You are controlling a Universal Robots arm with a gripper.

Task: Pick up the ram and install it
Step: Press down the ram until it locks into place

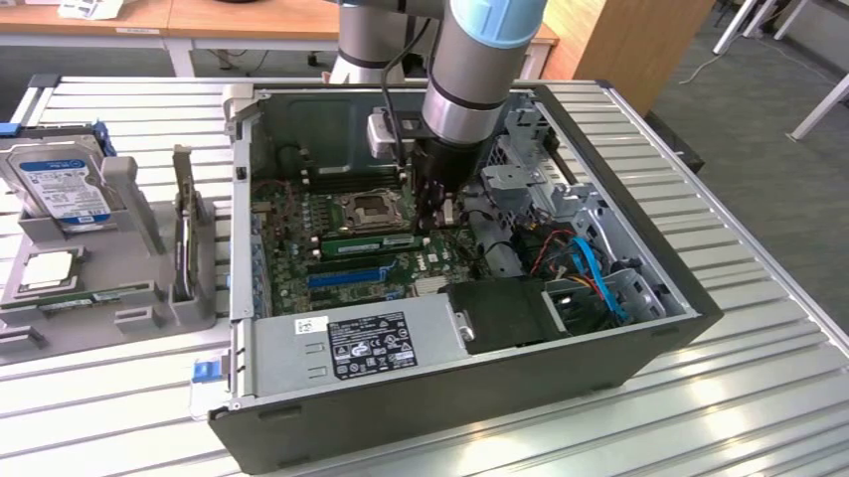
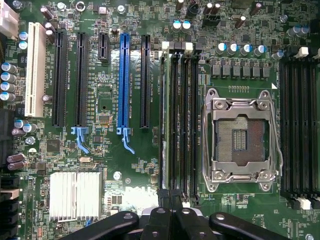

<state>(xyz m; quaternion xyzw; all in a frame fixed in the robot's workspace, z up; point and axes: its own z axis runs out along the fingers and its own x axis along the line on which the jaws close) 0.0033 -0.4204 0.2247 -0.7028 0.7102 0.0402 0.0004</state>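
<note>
The gripper (image 1: pixel 438 221) reaches down inside the computer case (image 1: pixel 637 348), jaws clenched, pressing on the ram (image 1: pixel 372 241), which sits seated edge-up in a slot just beside the CPU socket (image 1: pixel 368 208).

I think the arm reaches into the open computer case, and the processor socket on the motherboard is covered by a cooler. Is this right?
Not quite. The arm does reach into the open computer case, but the processor socket on the motherboard is uncovered. The wrist view shows its bare contacts inside the metal frame, with no cooler on it.
</note>
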